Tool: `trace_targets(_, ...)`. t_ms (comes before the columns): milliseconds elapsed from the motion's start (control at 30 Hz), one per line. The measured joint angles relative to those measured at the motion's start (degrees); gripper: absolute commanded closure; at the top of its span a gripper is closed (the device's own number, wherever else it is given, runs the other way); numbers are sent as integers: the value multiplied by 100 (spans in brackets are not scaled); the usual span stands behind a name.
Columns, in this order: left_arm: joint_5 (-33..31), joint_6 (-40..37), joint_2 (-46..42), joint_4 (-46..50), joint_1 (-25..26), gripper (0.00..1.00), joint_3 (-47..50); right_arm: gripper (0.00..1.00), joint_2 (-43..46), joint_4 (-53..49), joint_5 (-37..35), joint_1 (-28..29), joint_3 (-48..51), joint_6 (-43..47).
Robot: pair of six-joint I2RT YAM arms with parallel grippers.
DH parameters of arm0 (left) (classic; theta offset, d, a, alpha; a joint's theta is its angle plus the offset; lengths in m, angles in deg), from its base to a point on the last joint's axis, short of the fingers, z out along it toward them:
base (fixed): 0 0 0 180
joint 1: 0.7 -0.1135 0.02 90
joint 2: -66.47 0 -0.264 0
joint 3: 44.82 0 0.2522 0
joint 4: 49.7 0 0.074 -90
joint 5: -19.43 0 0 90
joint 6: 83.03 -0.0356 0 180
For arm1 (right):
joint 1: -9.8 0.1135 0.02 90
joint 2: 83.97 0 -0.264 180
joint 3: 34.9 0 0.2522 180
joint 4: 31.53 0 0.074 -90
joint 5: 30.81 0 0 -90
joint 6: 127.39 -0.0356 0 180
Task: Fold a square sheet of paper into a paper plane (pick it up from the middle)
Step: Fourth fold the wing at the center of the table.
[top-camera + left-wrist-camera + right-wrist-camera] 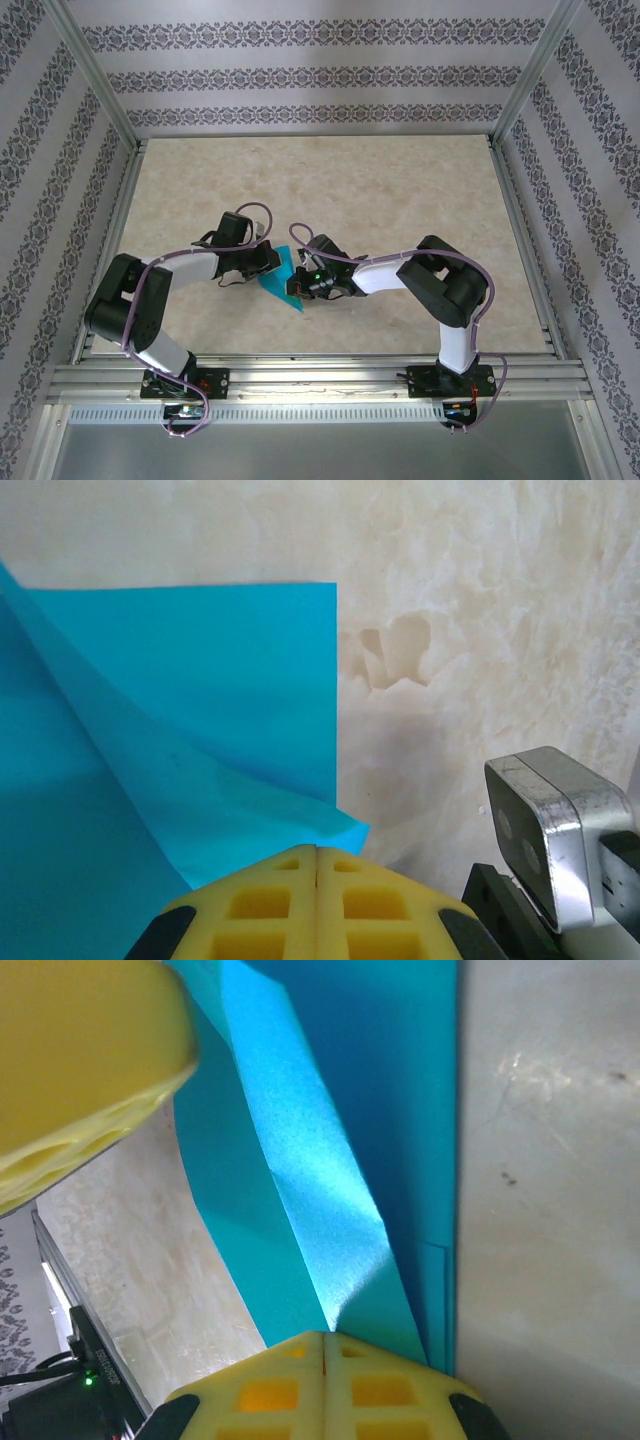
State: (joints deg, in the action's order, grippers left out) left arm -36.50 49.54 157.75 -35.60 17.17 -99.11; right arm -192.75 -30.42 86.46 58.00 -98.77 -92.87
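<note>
The left pincer and right pincer each clamp the square sheet of paper.

No writing, label, brand, number or sign can be read on anything here.
</note>
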Motion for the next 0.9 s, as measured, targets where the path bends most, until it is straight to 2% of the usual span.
trace_targets(300,-48,-15,407,33,-68,93,-31,100,44,-92,-33,0,26,26)
trace_targets(900,367,-125,750,81,-214,93,-308,100,68,-85,-105,-2,48,63)
